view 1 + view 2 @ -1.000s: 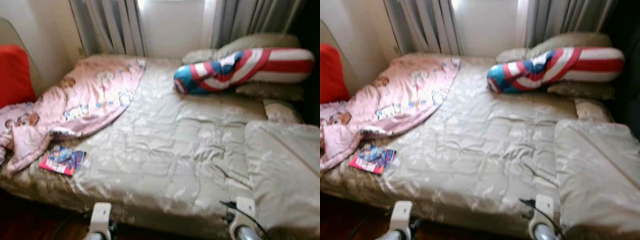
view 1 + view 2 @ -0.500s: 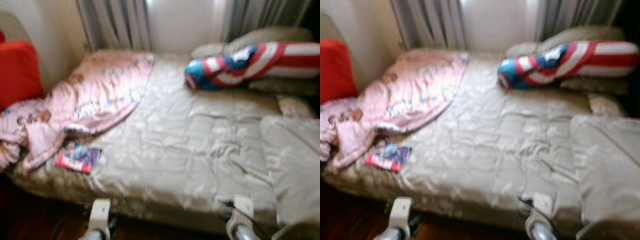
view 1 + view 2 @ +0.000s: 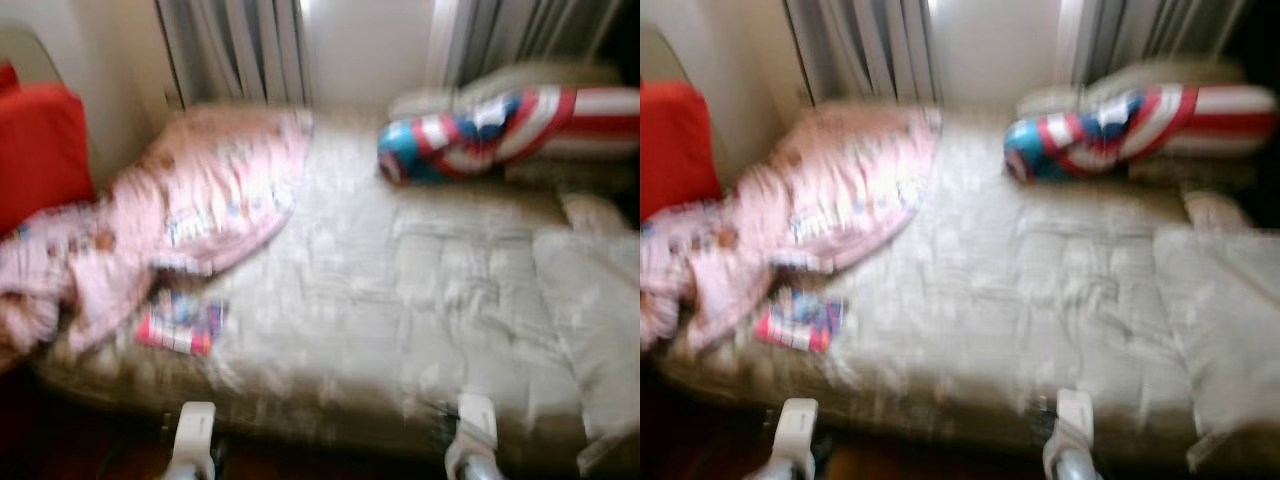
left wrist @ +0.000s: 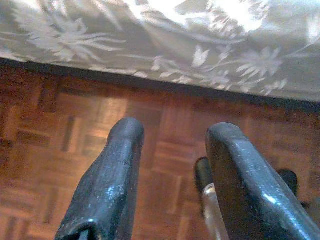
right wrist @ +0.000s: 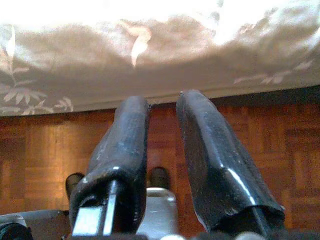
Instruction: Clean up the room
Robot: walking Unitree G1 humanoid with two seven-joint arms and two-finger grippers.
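1. The head views are smeared with motion blur, so a reach planned from them could miss. The small colourful booklet lies flat on the bed near its front edge, just beside the hem of the crumpled pink blanket. Fingers closing there could pinch the blanket or the satin cover instead, or nudge the booklet off the edge onto the wooden floor.

2. The blanket trails over the left end of the bed toward a red cushion. I judge that pulling it by one corner would leave the booklet behind.

3. The striped pillow sits against the far pillows by the curtains, well apart from both arms, so leaning that far could upset balance.

4. The left gripper hangs low before the bed's edge. Its fingers stand clearly apart, holding nothing, pointed at the floor below the cover's hem.

5. The right gripper hangs likewise. Its fingers are nearly together with a narrow gap, empty and touching nothing.
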